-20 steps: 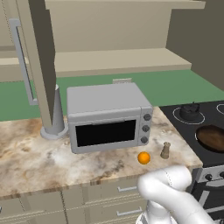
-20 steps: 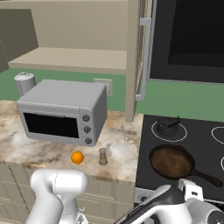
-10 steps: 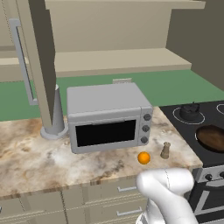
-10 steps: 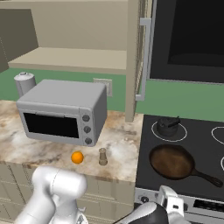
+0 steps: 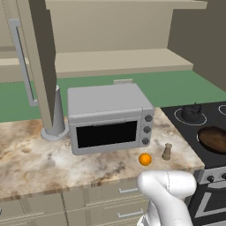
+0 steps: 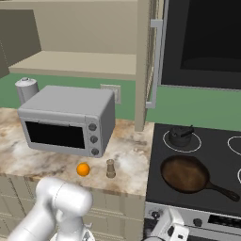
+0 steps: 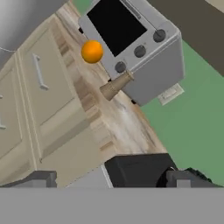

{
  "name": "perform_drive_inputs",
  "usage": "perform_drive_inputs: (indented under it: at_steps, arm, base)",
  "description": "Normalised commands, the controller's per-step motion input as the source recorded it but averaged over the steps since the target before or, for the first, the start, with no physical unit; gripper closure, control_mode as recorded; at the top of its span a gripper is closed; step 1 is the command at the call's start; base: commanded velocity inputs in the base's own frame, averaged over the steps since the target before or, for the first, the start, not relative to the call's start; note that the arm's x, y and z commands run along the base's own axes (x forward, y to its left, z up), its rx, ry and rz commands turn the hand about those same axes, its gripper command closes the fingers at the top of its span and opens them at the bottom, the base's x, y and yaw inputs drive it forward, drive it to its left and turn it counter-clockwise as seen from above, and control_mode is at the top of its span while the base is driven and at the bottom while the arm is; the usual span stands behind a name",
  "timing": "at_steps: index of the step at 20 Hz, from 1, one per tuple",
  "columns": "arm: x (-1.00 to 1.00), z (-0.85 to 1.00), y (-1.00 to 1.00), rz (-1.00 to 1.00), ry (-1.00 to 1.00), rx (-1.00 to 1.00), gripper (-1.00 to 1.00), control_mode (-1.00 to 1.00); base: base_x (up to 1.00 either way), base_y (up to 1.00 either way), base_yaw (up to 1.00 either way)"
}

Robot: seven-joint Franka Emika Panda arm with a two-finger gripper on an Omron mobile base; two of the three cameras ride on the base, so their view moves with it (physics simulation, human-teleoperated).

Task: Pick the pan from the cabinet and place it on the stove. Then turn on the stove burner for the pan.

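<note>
The arm has been sinking lower in front of the stove (image 6: 207,141), its gripper (image 7: 109,177) now hanging with jaws spread wide and holding nothing. The pan (image 6: 184,173) is sitting on the stove's near left burner (image 6: 186,162), handle pointing right, behind it a small dark pot (image 6: 180,135). On the worktop (image 6: 127,160) an orange ball (image 6: 83,169) and a shaker (image 6: 110,168) are standing before the microwave (image 6: 68,120).

No readable text, brand, number or sign appears anywhere in this kitchen. The grey microwave (image 5: 110,118) carries 3 unmarked knobs beside its dark door, the stove (image 6: 197,174) shows only thin white rings on black glass, and its silver front panel bears small dark knobs without legible markings.
</note>
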Motion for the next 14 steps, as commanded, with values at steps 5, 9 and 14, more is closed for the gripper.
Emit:
perform_drive_inputs:
  at_steps: [5, 9, 14]
  arm:
    - [0.0, -0.21, 0.05, -0.15, -0.09, 0.35, -1.0, -1.0]
    - [0.12, -0.12, 0.01, -0.18, -0.04, 0.31, -1.0, -1.0]
    - [0.17, -0.05, 0.0, -0.19, -0.04, 0.23, -1.0, -1.0]
  base:
    - [0.0, 0.0, 0.0]
    - [0.0, 0.0, 0.0]
    - [0.0, 0.0, 0.0]
